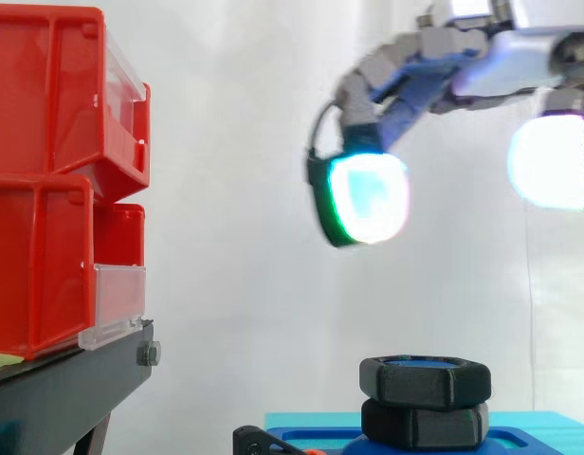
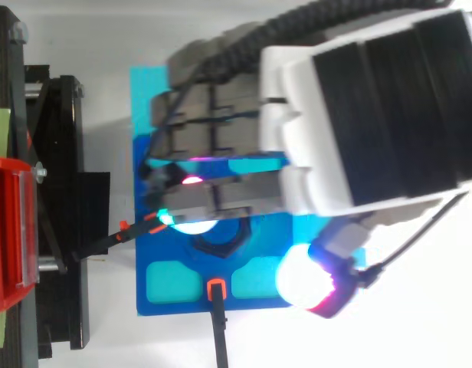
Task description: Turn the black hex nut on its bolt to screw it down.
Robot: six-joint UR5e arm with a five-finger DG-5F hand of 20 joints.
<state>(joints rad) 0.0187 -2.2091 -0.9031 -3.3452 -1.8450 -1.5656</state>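
Fingers [image 1: 396, 57] of the hand [image 2: 358, 115] arch downward in a relaxed curve and grip nothing. One fingertip pad [image 1: 368, 197] glows white and cyan with a green edge. The thumb pad [image 1: 550, 161] glows white and stands well apart from the fingertip pad, with open space between the two.

Position of the task items, referenced to the fingers:

- The black hex nut [image 1: 425, 381] sits below the fingers, clear of them, with open air between the fingertip pad and the nut's top face in the side view. It lies level.
- The blue bolt [image 1: 420, 361] shows as a blue face inside the nut's bore, also below the fingers.
- A second black hex piece [image 1: 425, 425] sits directly under the nut, touching it.
- The blue base [image 1: 538, 427] carries this stack, lower again than the fingers.

In the top view the fingers reach across the blue base. The nut appears partly covered by the glowing fingertips, and the thumb pad lies to its other side.

Surrounding items:

- Two black clamp arms with orange tips [image 2: 215, 288] lie on the base near the nut, beyond the fingertips.
- Red bins [image 1: 45, 190] on a black stand [image 1: 64, 384] stand well apart from the fingers, on the side away from the thumb.
- A white curtain [image 1: 226, 190] hangs behind the fingers.
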